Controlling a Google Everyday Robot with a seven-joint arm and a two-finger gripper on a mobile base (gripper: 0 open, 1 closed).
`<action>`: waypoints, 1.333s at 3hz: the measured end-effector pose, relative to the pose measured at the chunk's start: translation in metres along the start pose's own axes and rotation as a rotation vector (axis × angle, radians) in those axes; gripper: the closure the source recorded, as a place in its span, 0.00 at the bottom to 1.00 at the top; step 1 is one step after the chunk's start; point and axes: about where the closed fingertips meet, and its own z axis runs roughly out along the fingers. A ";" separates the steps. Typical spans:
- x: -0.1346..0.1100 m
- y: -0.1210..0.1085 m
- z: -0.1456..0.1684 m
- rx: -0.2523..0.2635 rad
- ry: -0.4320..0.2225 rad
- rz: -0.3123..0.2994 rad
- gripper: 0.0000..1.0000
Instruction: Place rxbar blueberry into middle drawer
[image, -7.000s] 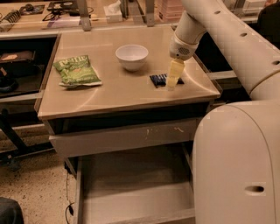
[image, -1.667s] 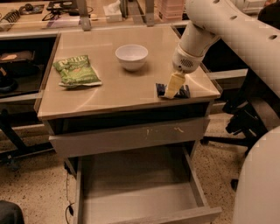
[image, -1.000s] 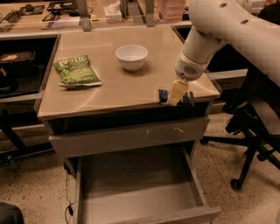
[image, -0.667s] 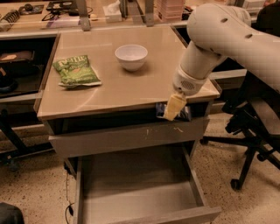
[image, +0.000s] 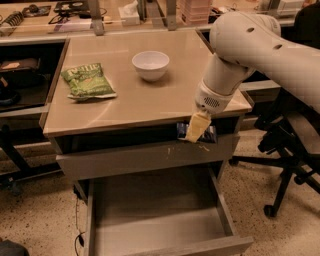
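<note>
Warm, dim light from above gives the table (image: 150, 105) a soft sheen, while the gripper (image: 196, 128), pinching the snack bar (image: 210, 133) at the table's front edge, stands against deep shadow, and the drawer (image: 155, 210) below the table lies murky.

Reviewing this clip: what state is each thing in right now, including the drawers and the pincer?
pincer: shut on the bar, in front of the tabletop edge, over the open drawer
rxbar blueberry: held in the air, off the table
middle drawer: pulled open
scratched drawer: shut
white bowl: upright on the tabletop
green chip bag: lying flat on the tabletop
</note>
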 end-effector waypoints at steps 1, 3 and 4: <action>0.005 0.022 0.015 -0.043 -0.024 0.039 1.00; 0.030 0.103 0.097 -0.189 -0.014 0.150 1.00; 0.030 0.103 0.097 -0.190 -0.014 0.150 1.00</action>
